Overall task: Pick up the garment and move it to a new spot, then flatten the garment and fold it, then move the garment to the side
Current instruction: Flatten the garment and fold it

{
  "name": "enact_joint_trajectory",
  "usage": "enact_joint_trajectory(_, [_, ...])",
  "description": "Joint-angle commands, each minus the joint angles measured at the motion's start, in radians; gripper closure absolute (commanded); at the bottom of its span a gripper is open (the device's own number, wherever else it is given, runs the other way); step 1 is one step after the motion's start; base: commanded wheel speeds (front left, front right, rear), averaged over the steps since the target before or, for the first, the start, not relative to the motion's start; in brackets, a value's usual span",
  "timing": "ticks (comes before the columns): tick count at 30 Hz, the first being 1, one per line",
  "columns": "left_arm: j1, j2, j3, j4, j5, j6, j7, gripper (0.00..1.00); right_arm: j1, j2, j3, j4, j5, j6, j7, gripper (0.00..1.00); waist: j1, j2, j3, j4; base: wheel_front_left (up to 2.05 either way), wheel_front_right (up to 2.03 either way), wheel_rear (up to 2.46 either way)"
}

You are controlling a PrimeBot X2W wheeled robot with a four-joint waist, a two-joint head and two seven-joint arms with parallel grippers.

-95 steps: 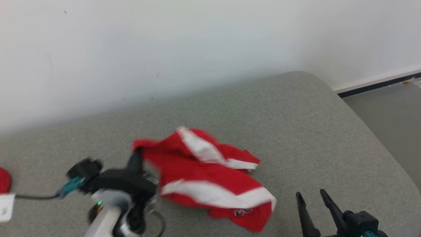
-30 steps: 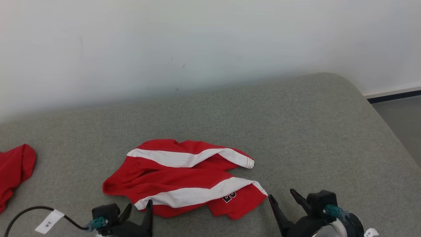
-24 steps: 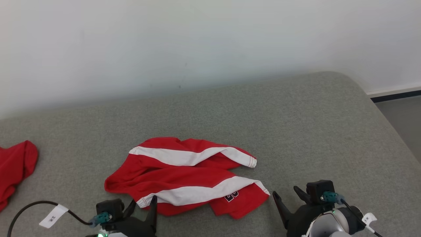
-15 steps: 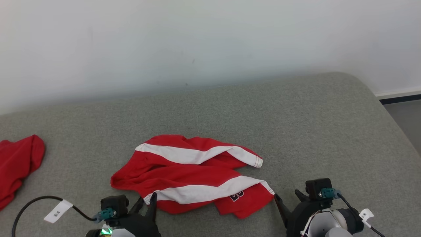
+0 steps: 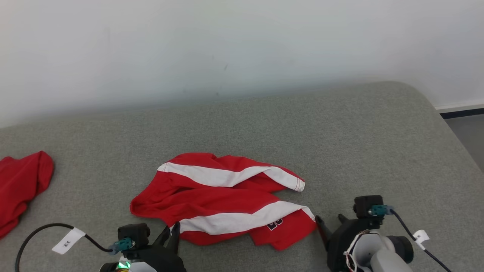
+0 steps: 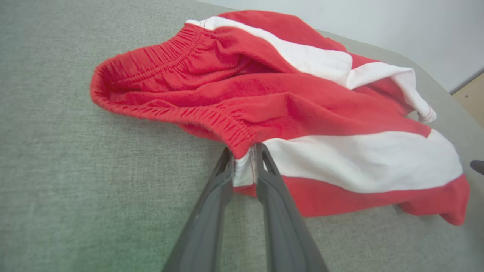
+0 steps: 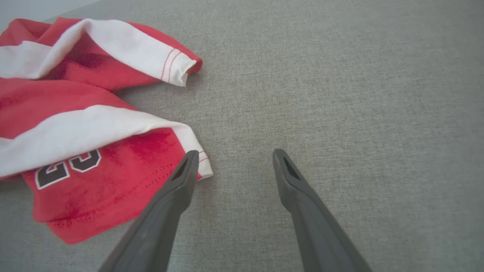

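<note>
1. A second ago the left claw (image 6: 244,158) was spread wide. Now it has closed in and pinches the stretchy top band of the garment (image 5: 223,196), where the white stripe ends.
2. The grey bed (image 5: 340,143) carries everything, with bare room toward its far right corner.
3. The garment, red shorts with white stripes, lies bunched up near the bed's front edge, about halfway along.
4. Another red cloth (image 5: 20,181) sits by the left edge, well apart.
5. The right claw (image 7: 236,158) is spread, one finger just beside the leg corner with the number. I think it wants that corner, so both claws can lift the garment.
</note>
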Motion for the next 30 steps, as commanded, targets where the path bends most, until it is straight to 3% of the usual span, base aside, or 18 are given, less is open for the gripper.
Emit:
enact_joint_trajectory(1, [-0.001, 0.005, 0.0, -0.001, -0.007, 0.001, 0.003, 0.73, -0.013, 0.004, 0.031, 0.013, 0.031, -0.002, 0.006, 0.0, -0.0001, -0.0001, 0.003, 0.005, 0.0, 0.0, 0.0])
enact_joint_trajectory(8, [0.013, 0.014, 0.003, -0.007, -0.016, 0.004, 0.005, 0.71, -0.028, 0.002, 0.098, 0.039, 0.054, -0.002, 0.008, 0.0, -0.0001, -0.0001, 0.012, 0.009, 0.0, 0.0, 0.0])
enact_joint_trajectory(20, [0.015, 0.014, -0.007, -0.018, -0.022, 0.009, 0.012, 0.68, -0.069, 0.003, -0.012, 0.111, 0.024, -0.002, -0.046, 0.0, -0.0001, -0.0001, 0.01, 0.021, 0.0, 0.0, 0.0])
enact_joint_trajectory(30, [0.005, 0.019, -0.007, -0.034, -0.032, 0.012, 0.02, 0.67, -0.105, 0.003, 0.085, 0.17, 0.048, -0.002, 0.009, 0.0, -0.0001, -0.0001, 0.028, 0.029, 0.0, 0.0, 0.0])
